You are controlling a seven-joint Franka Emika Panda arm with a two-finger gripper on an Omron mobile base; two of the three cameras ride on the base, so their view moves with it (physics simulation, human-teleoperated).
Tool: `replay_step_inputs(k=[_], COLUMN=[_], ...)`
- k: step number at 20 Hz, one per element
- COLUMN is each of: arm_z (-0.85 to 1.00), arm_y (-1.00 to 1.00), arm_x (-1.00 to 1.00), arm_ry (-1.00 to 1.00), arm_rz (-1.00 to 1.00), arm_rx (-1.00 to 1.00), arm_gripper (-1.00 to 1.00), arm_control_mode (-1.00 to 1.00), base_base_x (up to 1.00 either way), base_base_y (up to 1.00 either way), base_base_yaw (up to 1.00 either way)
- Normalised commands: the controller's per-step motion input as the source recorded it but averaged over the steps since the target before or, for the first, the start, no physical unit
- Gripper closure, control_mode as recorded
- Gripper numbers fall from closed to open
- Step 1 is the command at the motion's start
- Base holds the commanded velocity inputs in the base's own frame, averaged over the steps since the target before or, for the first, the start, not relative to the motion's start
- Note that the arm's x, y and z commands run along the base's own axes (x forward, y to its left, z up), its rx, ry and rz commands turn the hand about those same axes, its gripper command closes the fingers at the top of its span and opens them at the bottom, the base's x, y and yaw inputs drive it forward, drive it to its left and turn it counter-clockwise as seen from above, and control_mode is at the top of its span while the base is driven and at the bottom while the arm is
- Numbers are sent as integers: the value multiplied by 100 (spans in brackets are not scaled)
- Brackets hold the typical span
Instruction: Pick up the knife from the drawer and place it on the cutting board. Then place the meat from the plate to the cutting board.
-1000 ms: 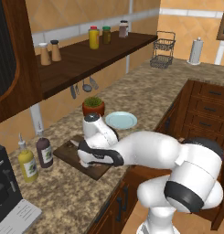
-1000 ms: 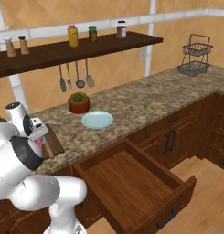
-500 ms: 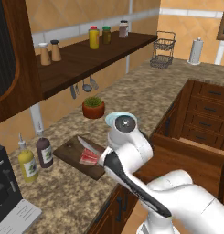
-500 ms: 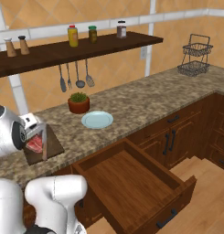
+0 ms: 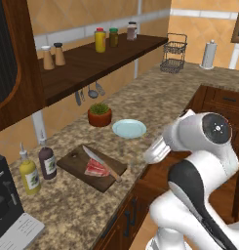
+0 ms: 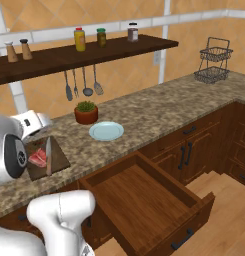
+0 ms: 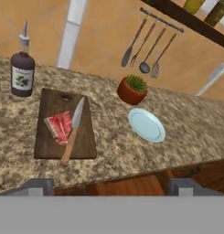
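The dark cutting board (image 7: pixel 49 137) lies on the granite counter, also visible as the cutting board (image 5: pixel 77 163) and the cutting board (image 6: pixel 59 161). On it rest the knife (image 7: pixel 73 129), blade pointing away, and the red meat (image 7: pixel 58 125) touching the blade's left side. Both show again as the knife (image 5: pixel 102 163) and the meat (image 5: pixel 95 169). The pale blue plate (image 7: pixel 146 124) sits bare to the board's right. The drawer (image 6: pixel 144 192) stands pulled out, with its reddish bottom bare. My gripper (image 7: pixel 112 188) is open, holds nothing, and hangs back above the counter's front edge.
A potted plant (image 7: pixel 132 89) stands behind the plate, and a dark bottle (image 7: pixel 22 68) at the board's far left. Utensils (image 7: pixel 145 50) hang under the shelf (image 5: pixel 91 61). A wire basket (image 6: pixel 213 67) is at the counter's far end.
The arm has lifted off the cutting board and swung back toward the counter's front. The meat stays on the board beside the knife.
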Motion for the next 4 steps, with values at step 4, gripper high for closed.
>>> replay_step_inputs(k=[4], arm_z=[87], arm_y=[-100], arm_x=[-100], arm_ry=[-43], arm_rz=[0], arm_rx=[34], arm_gripper=[-100], arm_control_mode=[-100], base_base_x=[0], base_base_y=[0], base_base_yaw=[0])
